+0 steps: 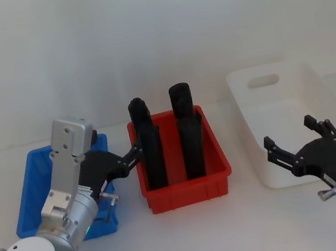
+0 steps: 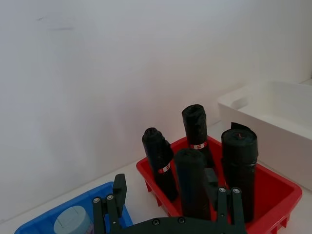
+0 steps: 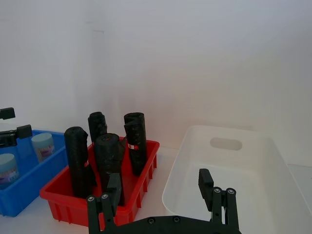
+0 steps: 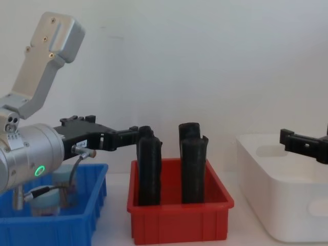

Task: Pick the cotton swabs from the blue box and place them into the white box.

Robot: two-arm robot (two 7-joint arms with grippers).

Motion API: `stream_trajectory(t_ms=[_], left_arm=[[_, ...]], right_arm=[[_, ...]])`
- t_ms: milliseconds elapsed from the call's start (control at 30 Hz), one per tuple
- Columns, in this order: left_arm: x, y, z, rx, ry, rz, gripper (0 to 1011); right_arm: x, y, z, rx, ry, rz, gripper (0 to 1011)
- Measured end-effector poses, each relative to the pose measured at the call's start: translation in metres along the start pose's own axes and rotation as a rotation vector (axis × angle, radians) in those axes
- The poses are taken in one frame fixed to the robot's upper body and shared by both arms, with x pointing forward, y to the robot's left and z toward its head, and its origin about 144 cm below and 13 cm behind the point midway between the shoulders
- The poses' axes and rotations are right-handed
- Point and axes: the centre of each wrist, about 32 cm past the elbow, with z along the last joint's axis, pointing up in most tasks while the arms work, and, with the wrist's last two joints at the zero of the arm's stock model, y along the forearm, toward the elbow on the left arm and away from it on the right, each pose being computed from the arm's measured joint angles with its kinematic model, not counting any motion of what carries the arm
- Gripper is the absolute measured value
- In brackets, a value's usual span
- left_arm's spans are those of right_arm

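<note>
fig. — transfer not yet begun: both grippers empty, white box bare.

i see the left gripper (image 2: 165,190) hanging above the blue box (image 1: 27,188), on the side next to the red bin (image 1: 188,189); its fingers are spread apart with nothing between them. two jars of cotton swabs (image 3: 43,146) stand inside the blue box, lids up, and none is lifted. the right gripper (image 1: 288,133) hovers at the near edge of the white box (image 1: 247,118), its fingers also spread wide and empty. the white box shows a bare floor. the black rolls (image 1: 190,141) in the red bin play no part. i judge that every pick and every placement is left to do.
</note>
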Motion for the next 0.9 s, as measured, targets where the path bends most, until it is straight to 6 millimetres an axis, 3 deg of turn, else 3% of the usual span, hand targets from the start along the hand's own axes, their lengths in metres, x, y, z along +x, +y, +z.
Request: stream_trajectory(t_ms=[500,900], left_arm=[[0.032,-0.005,-0.012,0.098,0.089,0.101,1004],[0.044,0.000,-0.018,0.153,0.133,0.140,1004]], right_arm=[[0.000,0.000,0.000,0.000,0.000,0.000,1001],[0.000,0.000,0.000,0.000,0.000,0.000,1001]])
